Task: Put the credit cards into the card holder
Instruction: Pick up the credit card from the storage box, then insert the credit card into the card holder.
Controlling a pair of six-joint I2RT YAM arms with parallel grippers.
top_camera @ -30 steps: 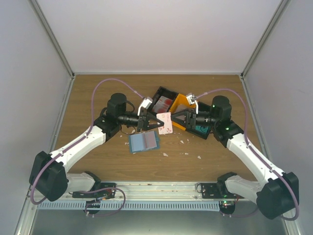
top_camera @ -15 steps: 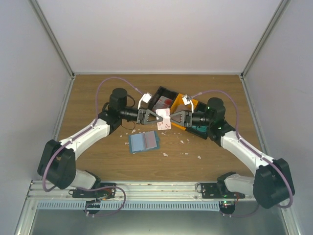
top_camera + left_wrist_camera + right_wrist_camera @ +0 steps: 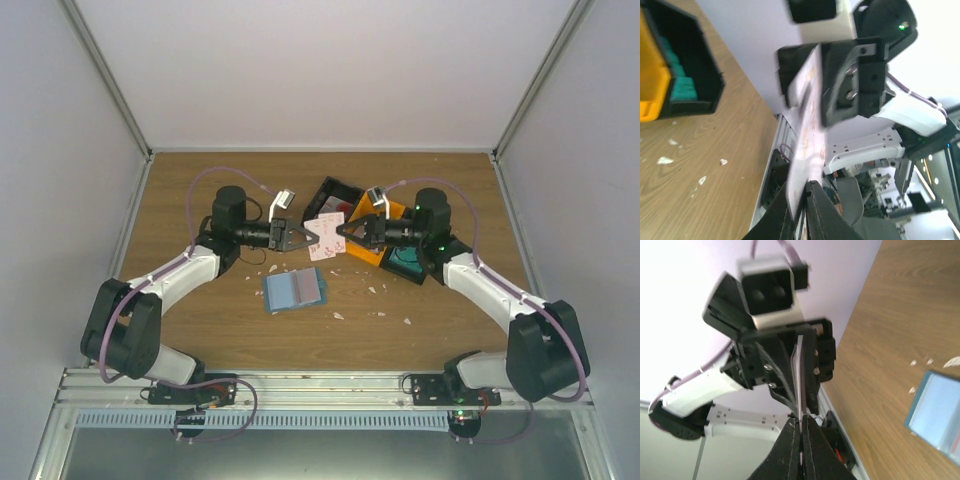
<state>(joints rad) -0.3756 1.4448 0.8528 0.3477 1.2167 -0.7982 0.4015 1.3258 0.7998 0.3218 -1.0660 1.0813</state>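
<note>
Two overlapping white credit cards with red blotches (image 3: 326, 237) hang above the table between both grippers. My left gripper (image 3: 306, 236) is slightly open at their left edge and my right gripper (image 3: 343, 230) is shut on their right edge. In the left wrist view the cards run edge-on from my left gripper (image 3: 802, 187) up to the right gripper (image 3: 850, 80). In the right wrist view the cards stand edge-on in my right gripper (image 3: 800, 422). The blue card holder (image 3: 296, 289) lies flat on the table below, also in the right wrist view (image 3: 940, 415).
A black-and-orange tray (image 3: 385, 210) stands behind the grippers, with teal cards (image 3: 405, 262) in its right compartment, also seen in the left wrist view (image 3: 682, 85). Small white scraps (image 3: 338, 316) lie on the wood near the holder. White walls enclose the table.
The right gripper closed on the cards, and both grippers and the cards shifted left and toward the far side.
</note>
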